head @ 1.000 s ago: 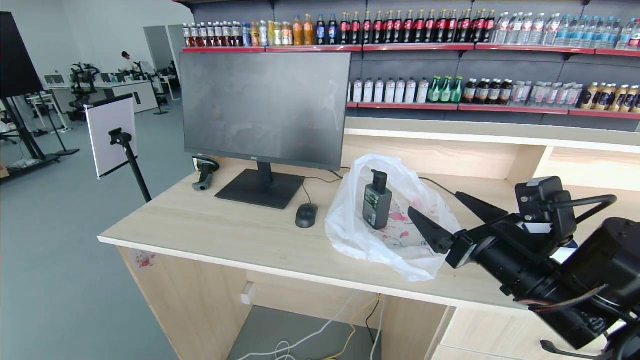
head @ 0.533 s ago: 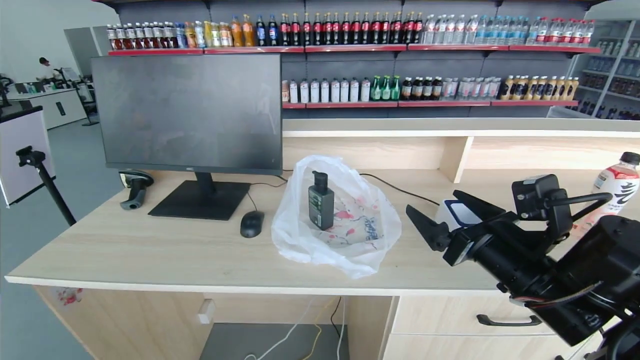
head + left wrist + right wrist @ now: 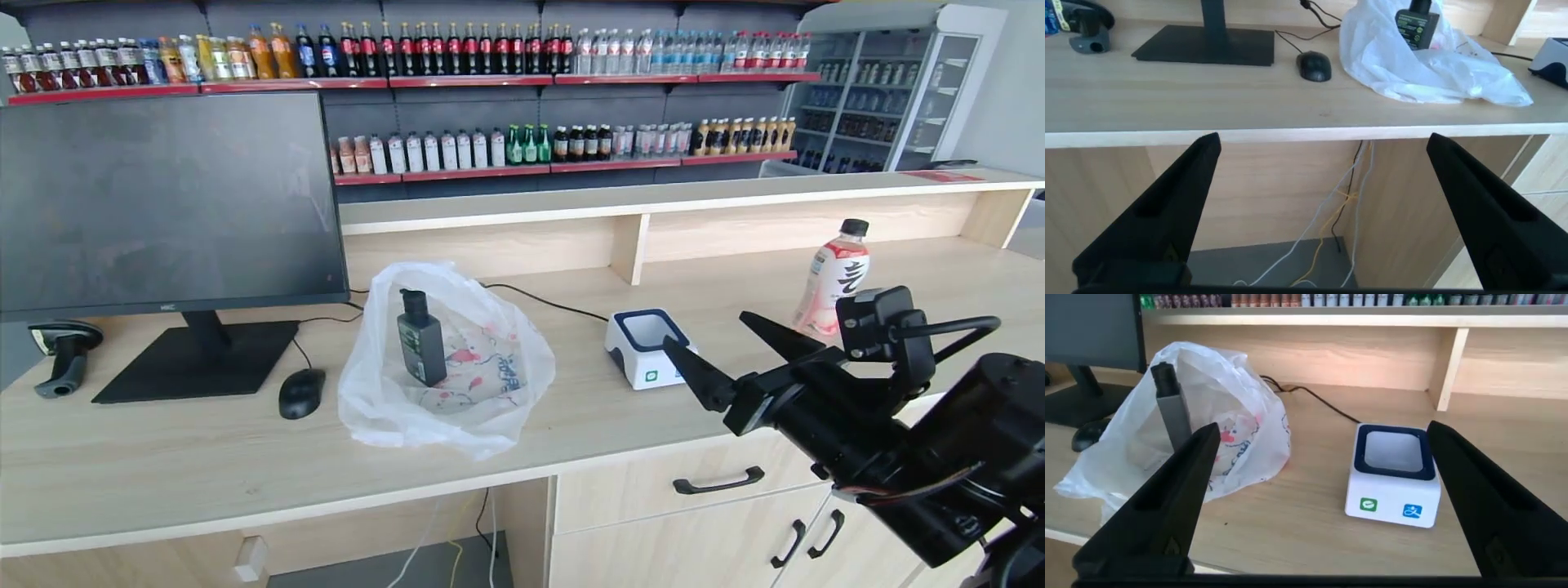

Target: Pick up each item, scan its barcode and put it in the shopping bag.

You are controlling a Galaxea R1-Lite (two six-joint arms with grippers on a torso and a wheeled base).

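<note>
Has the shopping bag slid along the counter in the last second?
No. The bag keeps its place just right of the mouse; the whole view shifted, so the camera turned.

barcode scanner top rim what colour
Dark blue, on a white body; the barcode scanner shows best in the right wrist view.

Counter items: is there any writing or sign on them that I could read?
Nothing reads clearly.
White scanner box: green and blue symbols, no words.
Dark pump bottle: label print too small.
Plastic bag: blue print, blurred.
Pink drink bottle: dark characters, blurred.
</note>
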